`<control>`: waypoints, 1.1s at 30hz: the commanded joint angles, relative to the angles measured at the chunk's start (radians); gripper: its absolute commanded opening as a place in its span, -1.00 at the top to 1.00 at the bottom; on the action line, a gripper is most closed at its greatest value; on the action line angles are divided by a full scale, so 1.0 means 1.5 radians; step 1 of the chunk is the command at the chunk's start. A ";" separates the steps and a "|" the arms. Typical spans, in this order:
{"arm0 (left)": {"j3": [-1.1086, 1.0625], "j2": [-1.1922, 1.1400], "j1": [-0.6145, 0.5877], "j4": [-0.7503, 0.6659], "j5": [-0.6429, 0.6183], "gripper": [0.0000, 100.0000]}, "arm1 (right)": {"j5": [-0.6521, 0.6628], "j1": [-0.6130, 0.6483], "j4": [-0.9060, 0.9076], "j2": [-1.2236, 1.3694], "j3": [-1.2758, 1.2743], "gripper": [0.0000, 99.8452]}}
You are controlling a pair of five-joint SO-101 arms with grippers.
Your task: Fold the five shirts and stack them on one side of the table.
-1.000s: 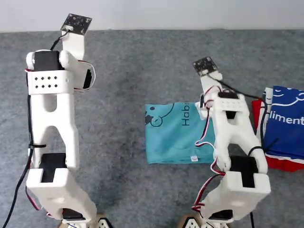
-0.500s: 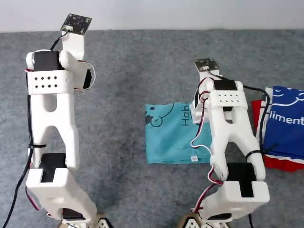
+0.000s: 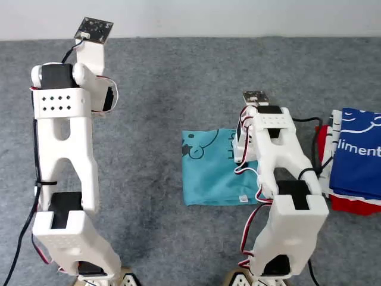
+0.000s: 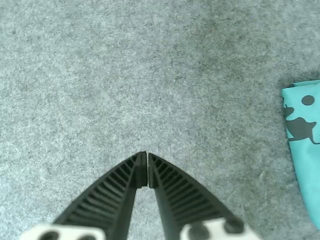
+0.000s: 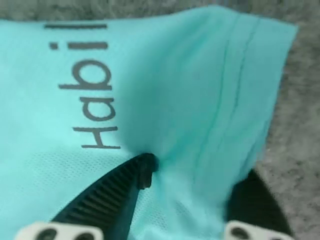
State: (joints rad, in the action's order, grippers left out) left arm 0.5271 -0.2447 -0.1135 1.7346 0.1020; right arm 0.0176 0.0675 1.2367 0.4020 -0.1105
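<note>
The teal shirt (image 3: 211,173) lies folded at the centre of the grey carpeted table (image 3: 178,77) in the high view, its right part hidden under the right arm. The right gripper (image 5: 197,180) stands open on it, and a ridge of cloth rises between its fingers and covers one of them. At the right edge a blue shirt (image 3: 357,155) lies stacked on a red shirt (image 3: 351,205). The left gripper (image 4: 147,172) is closed and empty over bare carpet.
</note>
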 commanded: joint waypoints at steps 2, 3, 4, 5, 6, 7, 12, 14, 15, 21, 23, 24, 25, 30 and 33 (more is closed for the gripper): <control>0.005 0.039 -0.002 0.013 0.008 0.97 | 0.066 -0.002 0.006 -0.004 0.017 0.99; 0.005 0.039 -0.002 0.013 0.008 0.97 | 0.079 -0.006 0.007 -0.010 0.017 0.94; 0.005 0.039 -0.002 0.013 0.008 0.97 | 0.095 -0.013 0.010 -0.017 0.019 0.94; 0.005 0.039 -0.002 0.013 0.008 0.97 | 0.117 -0.019 0.011 -0.023 0.021 0.98; 0.005 0.039 -0.002 0.013 0.008 0.97 | 0.148 -0.026 0.013 -0.025 0.029 0.99; 0.005 0.039 -0.002 0.013 0.008 0.97 | 0.189 -0.036 0.018 -0.027 0.036 0.98; 0.005 0.039 -0.002 0.013 0.008 0.97 | 0.460 -0.103 0.013 -0.026 0.117 0.98; 0.005 0.039 -0.002 0.013 0.008 0.97 | 0.576 -0.123 -0.003 -0.025 0.163 0.98; 0.005 0.039 -0.002 0.013 0.008 0.97 | 0.625 -0.129 -0.010 -0.025 0.184 0.98; 0.005 0.039 -0.001 0.013 0.008 0.97 | 0.854 -0.113 -0.038 -0.005 0.230 0.98; 0.005 0.039 -0.001 0.013 0.008 0.97 | 0.861 -0.106 -0.060 0.028 0.230 0.98; 0.005 0.039 -0.001 0.013 0.008 0.97 | 0.860 -0.105 -0.077 0.042 0.231 0.97; 0.005 0.039 -0.001 0.013 0.008 0.97 | 0.859 -0.105 -0.096 0.055 0.232 0.94; 0.005 0.039 -0.001 0.013 0.009 0.97 | 0.655 -0.110 -0.108 0.053 0.302 0.58; 0.005 0.039 -0.001 0.013 0.009 0.97 | 0.509 -0.109 -0.084 0.033 0.340 0.48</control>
State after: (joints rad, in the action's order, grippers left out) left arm 0.5271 -0.2447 -0.1135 1.7346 0.1020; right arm 0.9904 -0.0997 1.0894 0.5079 0.3099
